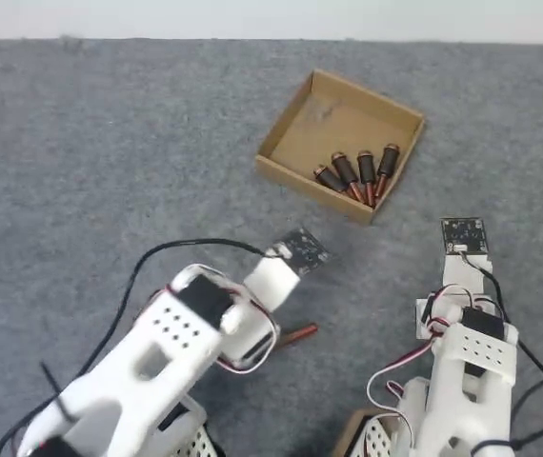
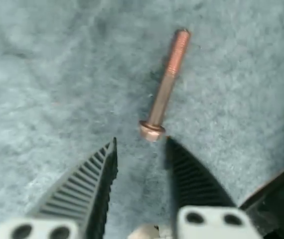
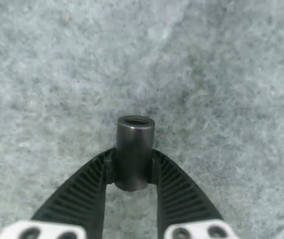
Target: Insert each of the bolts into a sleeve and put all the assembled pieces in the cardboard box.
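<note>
Starting at the left of the high view, we see the left arm [image 1: 157,352] reaching in from the near edge over the grey carpet [image 1: 90,143]. A small circuit board [image 1: 300,249] is mounted at its wrist, and any marking on it is too fine for us to read. Just beside that wrist a bolt [image 1: 295,334] lies flat on the carpet, partly under the arm.

In the left wrist view, the left pincer [image 2: 141,142] is spread wide and holds nothing. The bolt's flanged head sits just past the fingertips, roughly in line with the gap between them. Its threaded shank points away from the pincer. We cannot tell whether either fingertip touches the head.

Further right and toward the far side stands the cardboard box [image 1: 295,129]. Four assembled pieces [image 1: 357,174] lie side by side against its near right wall.

At the right, the right arm [image 1: 467,357] carries a second board [image 1: 465,235] whose print we also cannot read. In the right wrist view, the right pincer [image 3: 133,160] is pinching a dark sleeve [image 3: 135,142] between its ribbed fingers. The sleeve's open end points away from the pincer, over the carpet.
</note>
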